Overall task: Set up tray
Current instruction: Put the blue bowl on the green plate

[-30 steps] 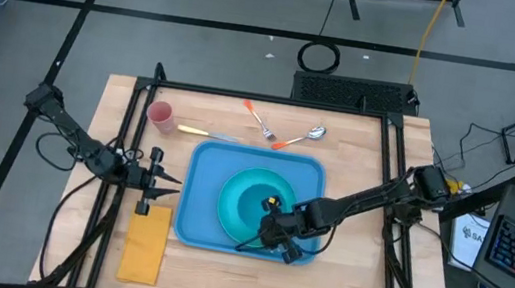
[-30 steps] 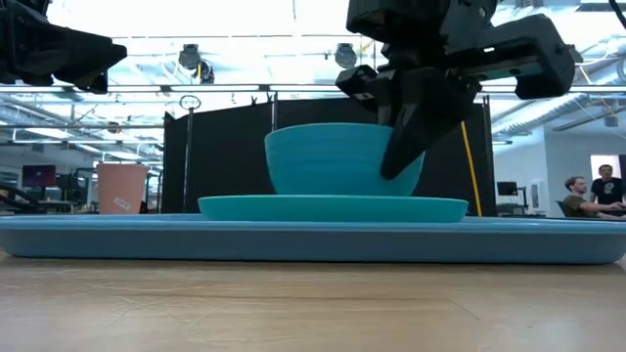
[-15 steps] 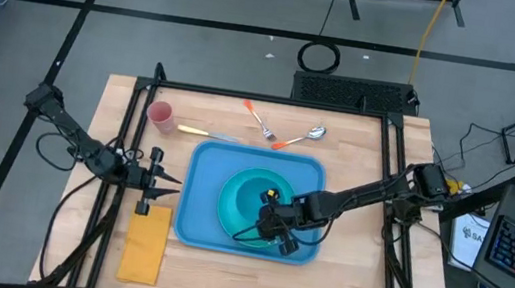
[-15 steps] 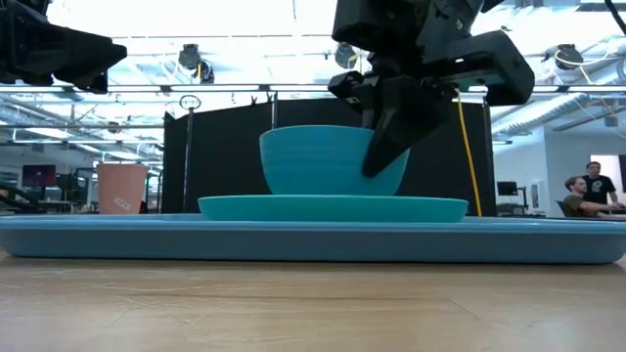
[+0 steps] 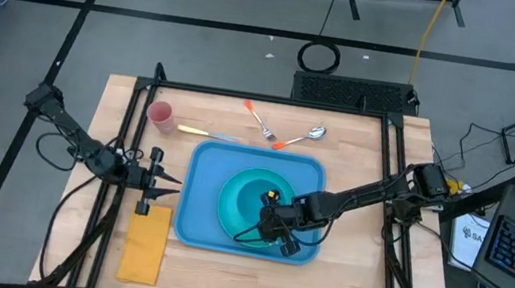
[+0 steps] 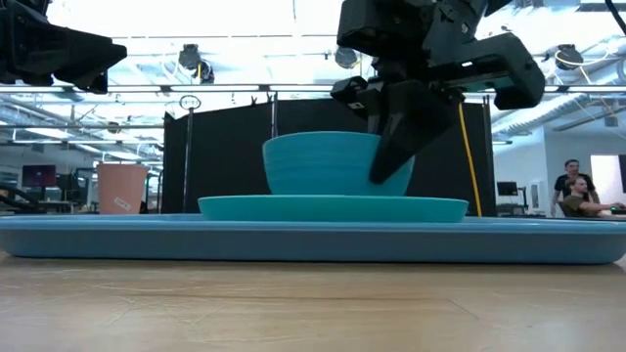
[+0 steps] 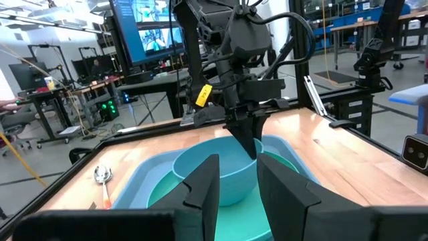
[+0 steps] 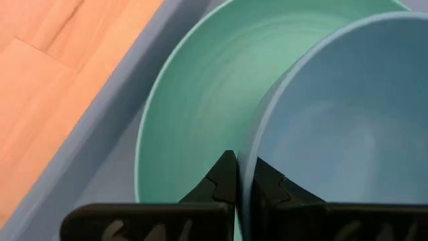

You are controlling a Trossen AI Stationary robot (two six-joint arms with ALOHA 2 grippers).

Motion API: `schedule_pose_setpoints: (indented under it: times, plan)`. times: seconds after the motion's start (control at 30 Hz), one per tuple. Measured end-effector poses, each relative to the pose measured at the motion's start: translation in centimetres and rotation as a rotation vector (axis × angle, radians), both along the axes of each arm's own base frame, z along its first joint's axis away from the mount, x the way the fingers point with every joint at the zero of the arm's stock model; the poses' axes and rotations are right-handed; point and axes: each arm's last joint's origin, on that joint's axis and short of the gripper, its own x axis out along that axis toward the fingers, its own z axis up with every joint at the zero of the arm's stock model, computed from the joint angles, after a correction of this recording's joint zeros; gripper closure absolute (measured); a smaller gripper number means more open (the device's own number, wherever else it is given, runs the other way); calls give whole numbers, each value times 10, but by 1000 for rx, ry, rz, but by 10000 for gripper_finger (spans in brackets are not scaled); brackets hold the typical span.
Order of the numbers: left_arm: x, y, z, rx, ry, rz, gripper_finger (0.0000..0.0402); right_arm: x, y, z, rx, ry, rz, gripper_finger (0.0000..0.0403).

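Right hand (image 6: pixel 391 147) pinching bowl (image 6: pixel 323 164) rim, tray (image 5: pixel 198 219), wooden table (image 5: pixel 350 278)

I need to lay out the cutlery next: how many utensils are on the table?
3, all on the wood beyond the tray: a fork, a spoon and a knife along its far rim. None seems hidden.

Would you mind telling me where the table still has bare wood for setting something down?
Bare wood lies between the tray and the table's near and right edges. It is crowded beyond the tray: pink cup, fork, spoon. The napkin fills the left strip.
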Motion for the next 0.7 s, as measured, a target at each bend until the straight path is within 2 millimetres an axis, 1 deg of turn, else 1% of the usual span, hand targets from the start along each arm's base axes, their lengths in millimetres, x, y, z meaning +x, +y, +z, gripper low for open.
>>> schedule_pose_setpoints:
  times: [0.4, 0.7]
  plan:
    - [0, 0, 0, -1, 0, 0, 295, 2, 1, 1, 8, -21, -3, 397]
    - [0, 0, 0, -4, 1, 0, 295, 2, 0, 0, 14, -28, -20, 370]
